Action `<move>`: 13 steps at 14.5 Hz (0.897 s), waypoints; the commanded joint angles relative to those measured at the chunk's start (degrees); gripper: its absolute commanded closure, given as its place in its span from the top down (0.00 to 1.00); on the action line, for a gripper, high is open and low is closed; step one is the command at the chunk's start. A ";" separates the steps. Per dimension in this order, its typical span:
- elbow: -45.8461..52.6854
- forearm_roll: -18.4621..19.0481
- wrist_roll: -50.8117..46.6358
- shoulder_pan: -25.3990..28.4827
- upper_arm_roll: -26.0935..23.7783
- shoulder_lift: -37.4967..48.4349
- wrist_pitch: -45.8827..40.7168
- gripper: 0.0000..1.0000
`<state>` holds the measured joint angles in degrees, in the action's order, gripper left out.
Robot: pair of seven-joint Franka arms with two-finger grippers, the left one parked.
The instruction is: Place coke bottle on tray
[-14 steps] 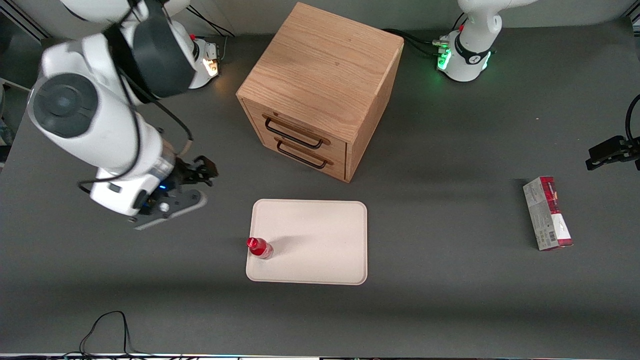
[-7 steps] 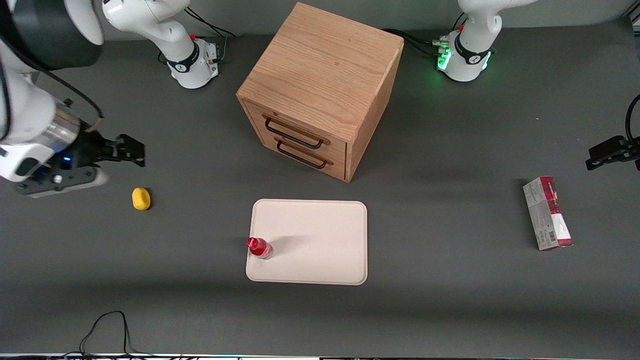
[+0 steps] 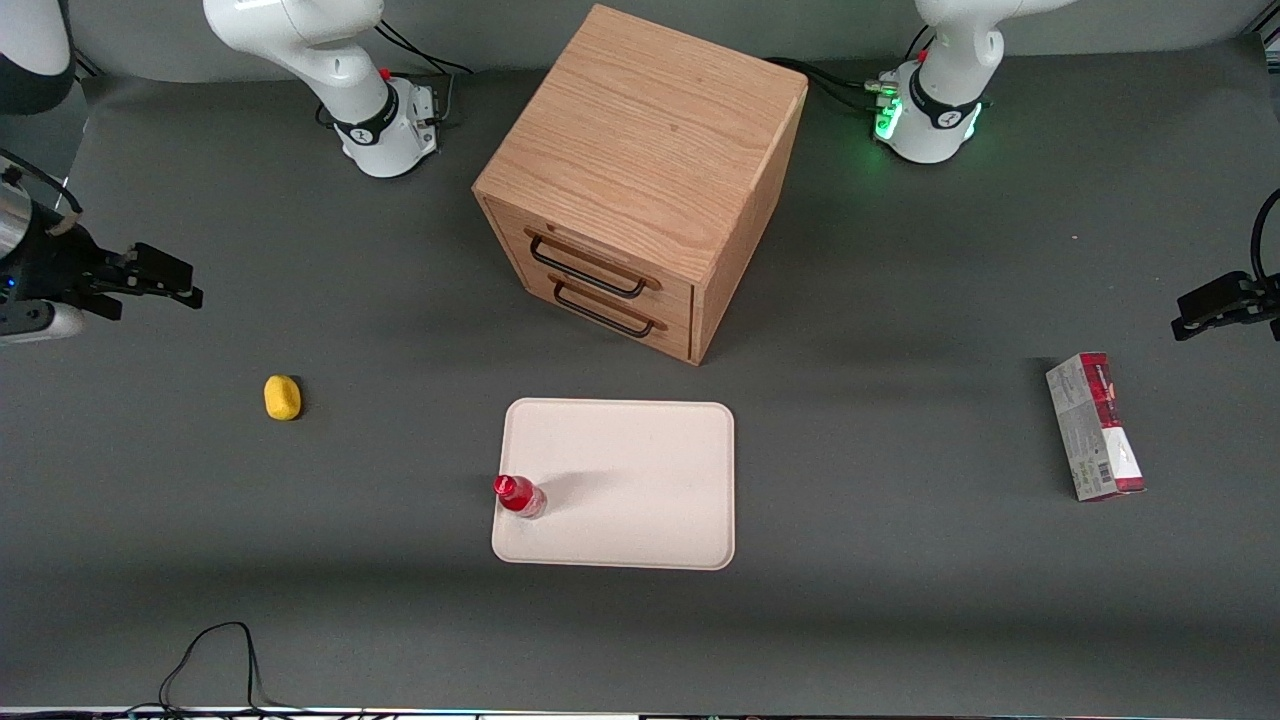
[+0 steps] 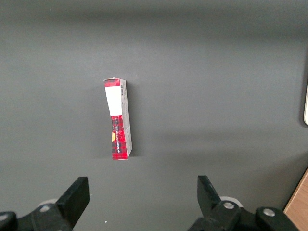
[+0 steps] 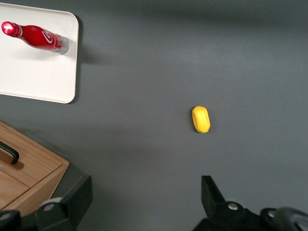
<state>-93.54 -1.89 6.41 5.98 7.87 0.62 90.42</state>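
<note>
The coke bottle (image 3: 519, 496) (image 5: 38, 37), slim and red with a red cap, stands upright on the cream tray (image 3: 640, 480) (image 5: 33, 77), close to the tray's corner toward the working arm's end. My right gripper (image 3: 175, 280) (image 5: 144, 197) hangs high over the bare table at the working arm's end, well away from the tray. It is open, with nothing between its fingers.
A small yellow object (image 3: 282, 397) (image 5: 201, 119) lies on the table between the gripper and the tray. A wooden two-drawer cabinet (image 3: 640, 170) (image 5: 29, 168) stands farther from the front camera than the tray. A red-and-grey carton (image 3: 1095, 425) (image 4: 118, 118) lies toward the parked arm's end.
My right arm has swung away from the tray toward the working arm's end of the table, uncovering the yellow object. The bottle and tray have not moved.
</note>
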 commanded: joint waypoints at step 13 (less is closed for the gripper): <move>3.10 3.56 -2.26 -5.02 -4.62 -0.36 0.64 1.00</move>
<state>-91.11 0.70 6.23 1.12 3.65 0.57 91.99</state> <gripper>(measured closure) 0.000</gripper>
